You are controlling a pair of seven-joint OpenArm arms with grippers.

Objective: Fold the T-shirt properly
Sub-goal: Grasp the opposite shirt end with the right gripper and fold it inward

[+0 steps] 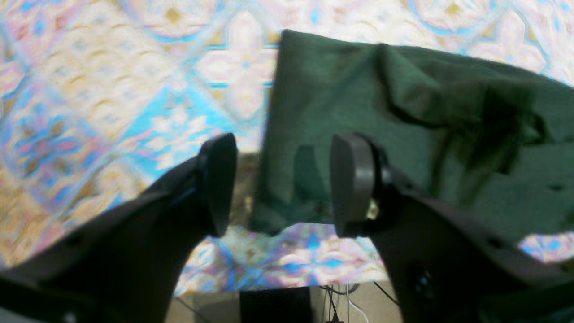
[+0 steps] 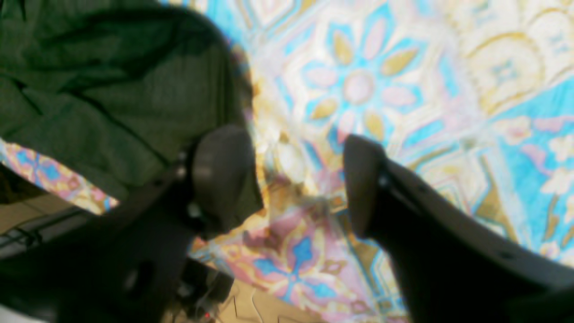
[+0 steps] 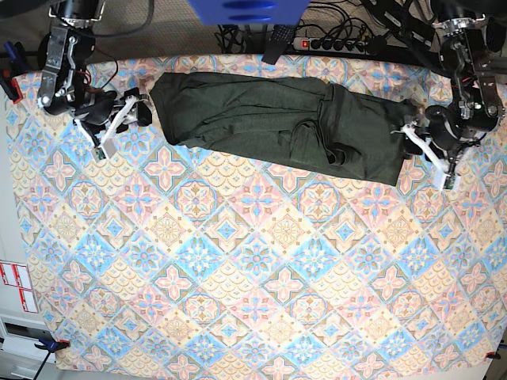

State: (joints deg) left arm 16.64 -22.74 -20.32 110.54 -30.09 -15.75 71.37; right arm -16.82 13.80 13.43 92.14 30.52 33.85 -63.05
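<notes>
Although the patterned tablecloth (image 3: 238, 277) is mostly bare, the T-shirt (image 3: 269, 119) lies along its far edge as a long band, with creases near the middle; I judge the cross folds are not yet done. The left gripper (image 1: 282, 184) and right gripper (image 2: 300, 179) stand open, holding nothing, one at each end.

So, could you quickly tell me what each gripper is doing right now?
Left gripper: open, at the T-shirt edge, holding nothing.
Right gripper: open, empty, beside the shirt.
</notes>
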